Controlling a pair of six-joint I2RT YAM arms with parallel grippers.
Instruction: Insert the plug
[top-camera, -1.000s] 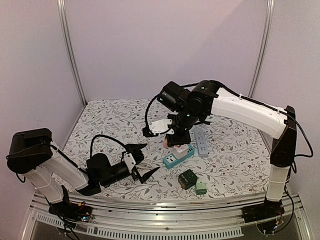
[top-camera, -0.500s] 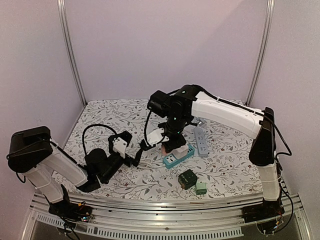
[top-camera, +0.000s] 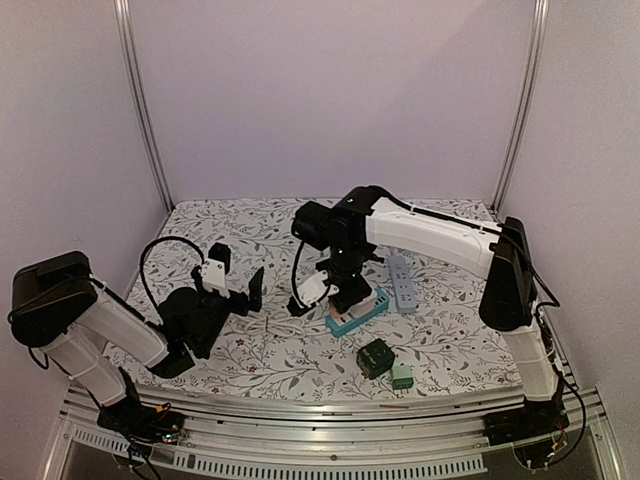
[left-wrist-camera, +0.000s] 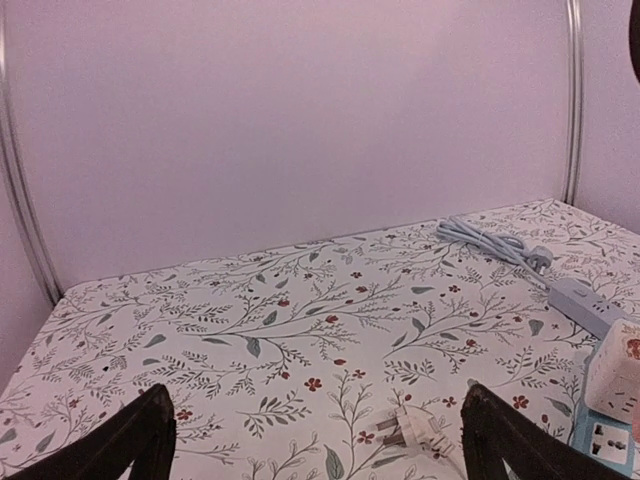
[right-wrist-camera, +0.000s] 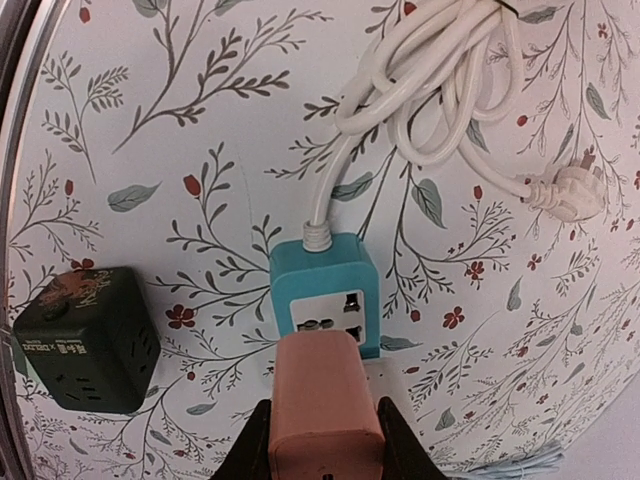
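Note:
My right gripper (right-wrist-camera: 322, 455) is shut on a salmon-pink plug block (right-wrist-camera: 322, 405) and holds it just over the near end of the teal power strip (right-wrist-camera: 325, 285). The block hides part of the strip's socket face; I cannot tell if they touch. In the top view the right gripper (top-camera: 345, 292) is low over the teal strip (top-camera: 358, 312). My left gripper (top-camera: 238, 275) is open and empty, off to the left. In the left wrist view its fingers (left-wrist-camera: 150, 440) frame a loose white plug (left-wrist-camera: 415, 430) on the cloth.
The strip's white cable (right-wrist-camera: 430, 90) lies coiled, ending in the white plug (right-wrist-camera: 565, 190). A dark green socket cube (right-wrist-camera: 85, 340) sits beside the strip, with a small green adapter (top-camera: 402, 376) near it. A grey power strip (top-camera: 402, 282) lies behind.
The right arm has moved down, bringing the pink plug closer to the teal strip. The left arm has drawn back to the left and turned its open gripper toward the back.

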